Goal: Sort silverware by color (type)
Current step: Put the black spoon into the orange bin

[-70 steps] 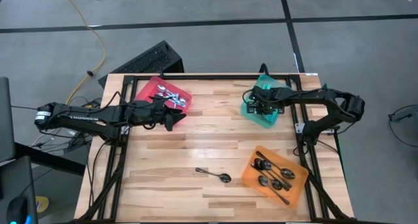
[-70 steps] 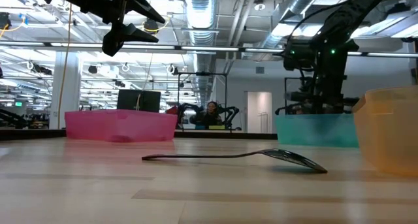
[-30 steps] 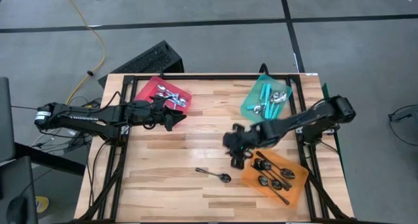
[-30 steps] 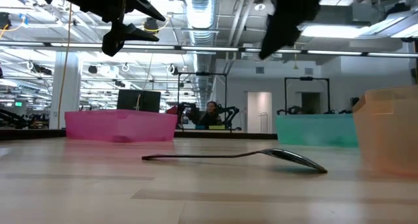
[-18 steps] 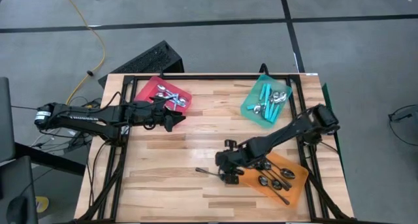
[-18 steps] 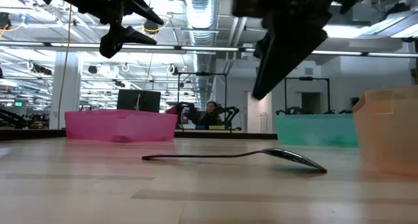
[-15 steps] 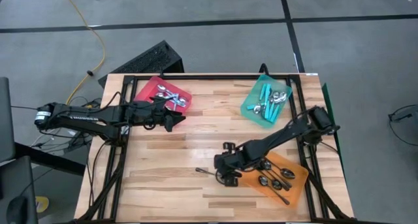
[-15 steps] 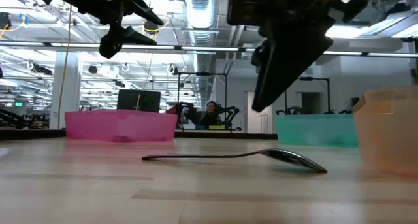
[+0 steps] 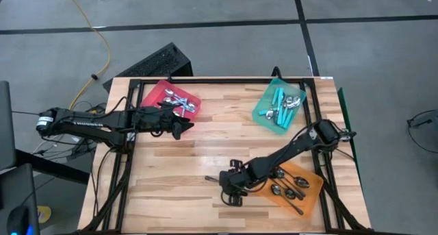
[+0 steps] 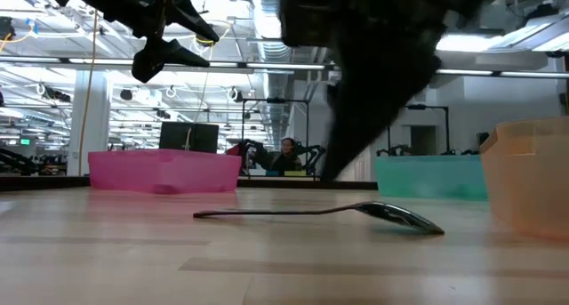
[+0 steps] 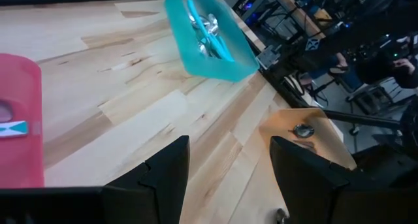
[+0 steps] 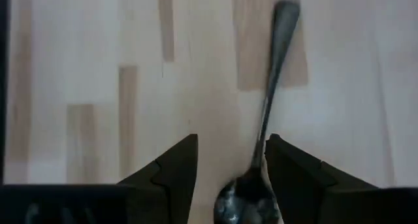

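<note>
High view, lone dark black spoon point(image 9: 216, 179): only piece not in a tray, flat on the light wooden table point(image 9: 205, 135), so probably the last one to sort.
High view, right gripper point(image 9: 230, 189): down right over that spoon, arm stretched out from beside the orange translucent square tray point(image 9: 263, 183); looks set for a pick.
High view, orange tray: just beside the spoon, several dark black spoons point(image 9: 287, 183) inside, so likely where this one belongs.
High view, teal translucent square tray point(image 9: 261, 114): well away from the spoon at the far edge, holds teal-handled spoons point(image 9: 282, 105) with silver bowls.
High view, red translucent square tray point(image 9: 152, 94): far corner across from the spoon, shiny silver spoons point(image 9: 178, 102) inside.
High view, left gripper point(image 9: 178, 128): parked next to the red tray, well clear of the spoon, seemingly just waiting.
Low view, spoon point(image 10: 320, 212): resting flat, handle just off the wood, bowl end toward the orange tray point(image 10: 533, 176).
Low view, right gripper: big dark shape hanging over the spoon, not down on it yet.
Left wrist view, left gripper point(image 11: 228, 162): fingers spread, nothing between them; teal tray point(image 11: 215, 54) and orange tray point(image 11: 307, 129) out ahead.
Right wrist view, right gripper point(image 12: 230, 159): fingers spread, gap lined up around the spoon point(image 12: 261, 132) near its bowl, nothing pinched yet.
</note>
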